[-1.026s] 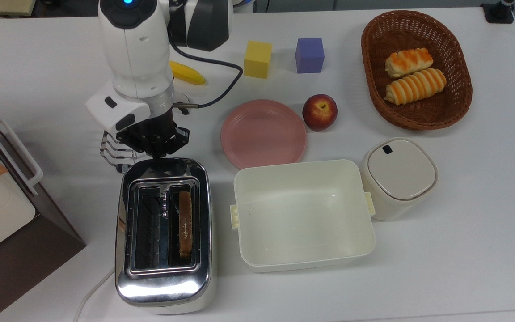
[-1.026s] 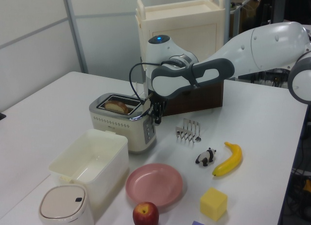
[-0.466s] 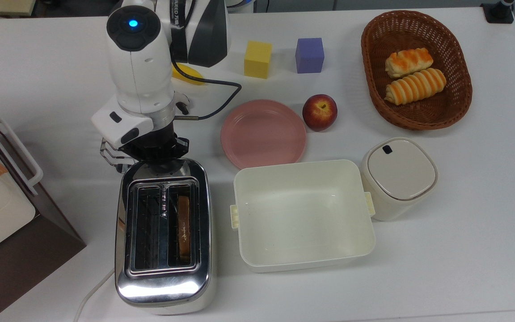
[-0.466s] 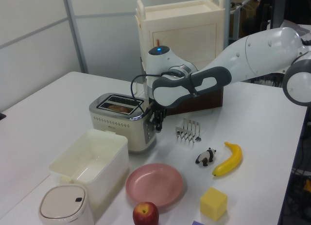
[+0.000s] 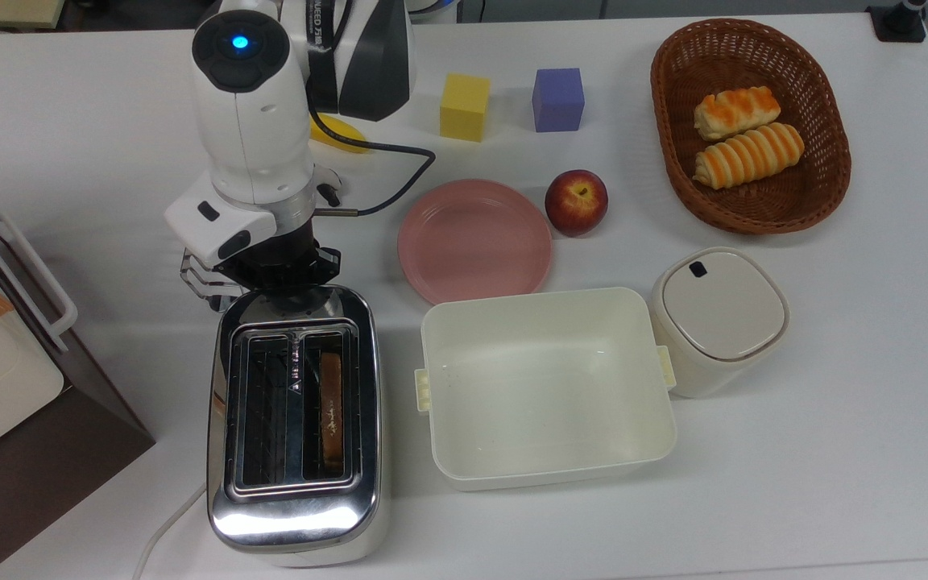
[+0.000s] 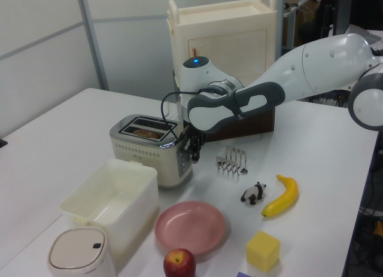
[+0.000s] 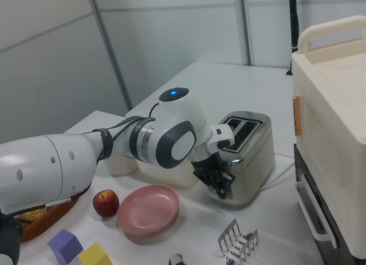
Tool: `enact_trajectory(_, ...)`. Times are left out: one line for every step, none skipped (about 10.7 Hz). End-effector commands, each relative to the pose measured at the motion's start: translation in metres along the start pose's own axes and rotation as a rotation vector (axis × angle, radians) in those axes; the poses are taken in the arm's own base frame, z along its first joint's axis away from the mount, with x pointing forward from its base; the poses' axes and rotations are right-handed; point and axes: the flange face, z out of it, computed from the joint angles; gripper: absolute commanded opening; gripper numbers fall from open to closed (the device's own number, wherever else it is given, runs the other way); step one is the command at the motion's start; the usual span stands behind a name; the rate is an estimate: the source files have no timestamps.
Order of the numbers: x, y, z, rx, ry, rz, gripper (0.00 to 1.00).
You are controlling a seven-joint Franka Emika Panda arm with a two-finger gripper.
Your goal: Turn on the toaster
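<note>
Top view: the chrome toaster point(image 5: 295, 419) stands on the white worktop point(image 5: 834, 451) near the top view's lower left, with a slice of toast point(image 5: 332, 411) sunk low in the slot nearer the cream tub point(image 5: 544, 387). A white cord point(image 5: 159, 532) trails off from its lower corner. The gripper point(image 5: 285, 278) is pressed against the toaster's end that faces the wire toast rack point(image 5: 202, 278); the jaws are closed.

In the left view the gripper point(image 6: 192, 150) hangs low against the toaster's point(image 6: 149, 148) end panel, on the side towards the toast rack point(image 6: 232, 160). In the right view it point(image 7: 217, 182) sits at the lower part of that same end of the toaster point(image 7: 246, 156).

Beside the tub are a pink plate point(image 5: 474, 240), a red apple point(image 5: 576, 201) and a lidded white canister point(image 5: 718, 318). Further off stand a yellow cube point(image 5: 464, 106), a purple cube point(image 5: 558, 98) and a wicker basket point(image 5: 673, 161) with two bread rolls point(image 5: 746, 137). A banana point(image 6: 282, 196) and a small panda figure point(image 6: 254, 193) lie near the rack in the left view.
</note>
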Motion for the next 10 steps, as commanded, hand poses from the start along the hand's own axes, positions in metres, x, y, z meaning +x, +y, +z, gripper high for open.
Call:
enact_trajectory(-0.008,0.010,-0.012,-0.027,0.003,-0.013,0.00)
enact_trajectory(-0.014,0.016,-0.042,-0.037,-0.018,-0.001,0.00)
enact_trajectory(-0.019,0.018,-0.073,-0.043,-0.028,0.009,0.00)
enact_trajectory(-0.025,0.016,-0.098,-0.048,-0.039,0.015,0.00)
enact_trajectory(-0.032,0.013,-0.120,-0.053,-0.064,0.016,0.00)
enact_trajectory(-0.042,0.010,-0.145,-0.054,-0.086,0.019,0.00)
enact_trajectory(-0.054,0.006,-0.174,-0.037,-0.100,0.032,0.00)
enact_trajectory(-0.063,0.004,-0.208,-0.005,-0.107,0.050,0.00)
enact_trajectory(-0.073,0.005,-0.231,0.033,-0.128,0.067,0.00)
enact_trajectory(-0.079,0.004,-0.247,0.063,-0.138,0.079,0.07)
